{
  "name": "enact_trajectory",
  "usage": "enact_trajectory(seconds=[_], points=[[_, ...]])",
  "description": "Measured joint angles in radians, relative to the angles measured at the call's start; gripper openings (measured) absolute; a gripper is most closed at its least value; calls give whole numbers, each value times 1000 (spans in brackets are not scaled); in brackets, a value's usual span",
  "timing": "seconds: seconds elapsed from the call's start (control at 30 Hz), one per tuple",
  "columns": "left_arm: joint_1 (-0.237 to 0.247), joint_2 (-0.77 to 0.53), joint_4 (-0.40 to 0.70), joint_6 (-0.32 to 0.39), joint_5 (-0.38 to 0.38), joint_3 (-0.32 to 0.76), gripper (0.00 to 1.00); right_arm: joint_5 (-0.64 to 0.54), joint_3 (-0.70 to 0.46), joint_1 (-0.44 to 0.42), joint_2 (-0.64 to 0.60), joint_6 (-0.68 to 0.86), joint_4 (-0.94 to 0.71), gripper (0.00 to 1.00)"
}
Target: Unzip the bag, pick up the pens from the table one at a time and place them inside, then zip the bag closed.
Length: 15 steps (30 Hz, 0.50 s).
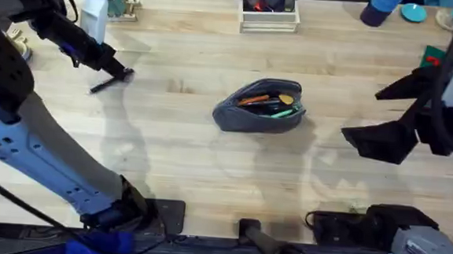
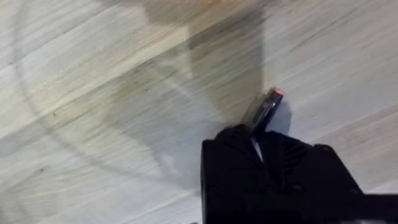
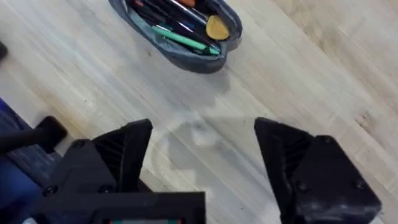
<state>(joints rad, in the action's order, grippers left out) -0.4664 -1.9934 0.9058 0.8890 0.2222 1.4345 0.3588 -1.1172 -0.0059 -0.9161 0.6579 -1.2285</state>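
The grey-blue bag [image 1: 247, 119] lies unzipped in the middle of the table [image 1: 177, 155], with orange, green and dark pens [image 1: 269, 104] inside it. My left gripper [image 1: 124, 73] is at the far left, shut on a dark pen [image 1: 105, 83] just above the wood. In the left wrist view that pen [image 2: 266, 107] pokes out between the black fingers [image 2: 230, 149], its end tipped red. My right gripper [image 1: 361, 114] hovers right of the bag, jaws wide open and empty. The right wrist view shows the open bag [image 3: 186, 62] and a green pen [image 3: 183, 40] beyond the gripper [image 3: 202, 134].
A white part of the left arm shows at the back left. A white tray [image 1: 269, 18] sits at the back centre. Blue items [image 1: 385, 11] and a green one [image 1: 432, 56] lie at the back right.
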Motion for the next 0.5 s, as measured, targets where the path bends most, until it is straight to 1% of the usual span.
enact_trajectory(seconds=[0.3, 0.4, 0.5], points=[[4, 1, 3, -73, -8, 2, 42, 0, 0, 0, 0, 0, 0, 998], [17, 1, 20, -102, -32, 12, 42, 0, 0, 0, 0, 0, 0, 998], [35, 1, 54, -147, -55, 22, 42, 0, 0, 0, 0, 0, 0, 996]])
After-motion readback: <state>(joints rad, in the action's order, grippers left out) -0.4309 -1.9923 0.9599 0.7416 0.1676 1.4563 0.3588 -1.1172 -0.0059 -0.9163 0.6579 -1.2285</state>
